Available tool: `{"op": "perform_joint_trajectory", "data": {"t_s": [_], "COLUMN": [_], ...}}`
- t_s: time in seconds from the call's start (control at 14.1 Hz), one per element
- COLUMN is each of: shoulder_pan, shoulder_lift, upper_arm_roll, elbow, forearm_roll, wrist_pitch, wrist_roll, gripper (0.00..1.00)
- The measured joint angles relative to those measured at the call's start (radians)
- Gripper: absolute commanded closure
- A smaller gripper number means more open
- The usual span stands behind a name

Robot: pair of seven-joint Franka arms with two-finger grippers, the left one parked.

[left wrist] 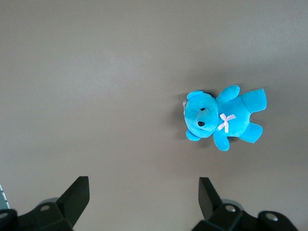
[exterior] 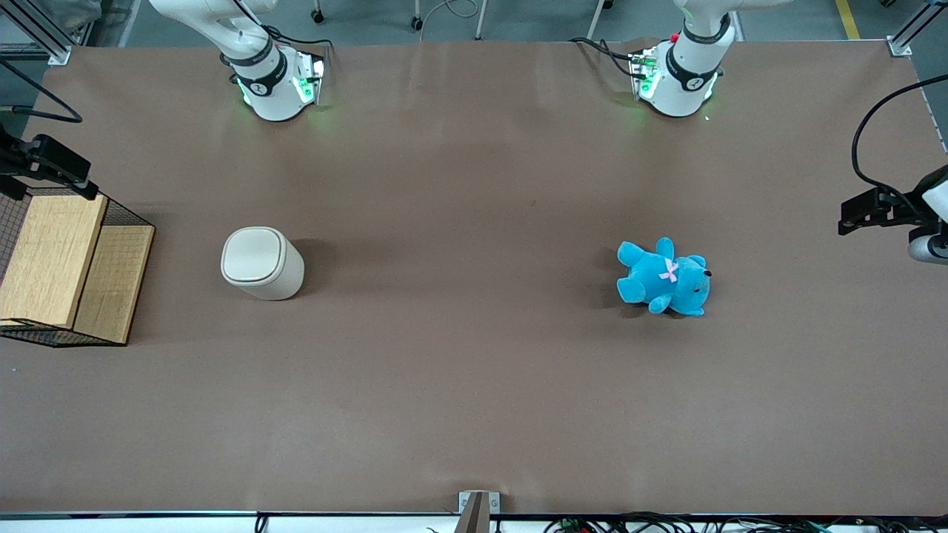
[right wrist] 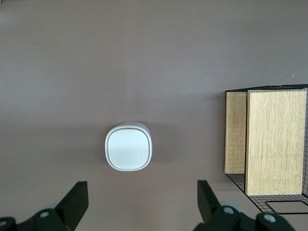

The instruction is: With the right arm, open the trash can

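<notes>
- The trash can (exterior: 261,263) is a small cream-white plastic bin with a rounded-square top; its flat lid (right wrist: 128,147), edged by a thin dark line, lies shut.
- It stands upright on the smooth brown table (exterior: 474,385), toward the working arm's end.
- Beside the trash can, closer still to that end, sits a black wire basket (exterior: 118,222) holding pale wooden blocks (exterior: 52,259) with visible grain.
- The right arm's gripper (right wrist: 143,202) hangs high above the table, well clear of the trash can, its black fingers (right wrist: 77,199) spread wide and holding nothing.
- Well apart from the trash can, toward the parked arm's end, a plush blue teddy bear (exterior: 664,277) with a pink bow lies on the table.
</notes>
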Motion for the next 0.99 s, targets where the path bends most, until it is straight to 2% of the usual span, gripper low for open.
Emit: {"op": "perform_joint_trajectory", "data": {"t_s": [0.64,0.99], "shoulder_pan": [0.003,0.057], "shoulder_lift": [0.0,0.04], "upper_arm_roll": [0.007,0.015], "elbow": [-0.001,-0.014], "forearm_roll": [0.0,0.003], "wrist_pitch": [-0.004,-0.001], "wrist_roll": [0.0,0.001], "gripper": [0.0,0.0]}}
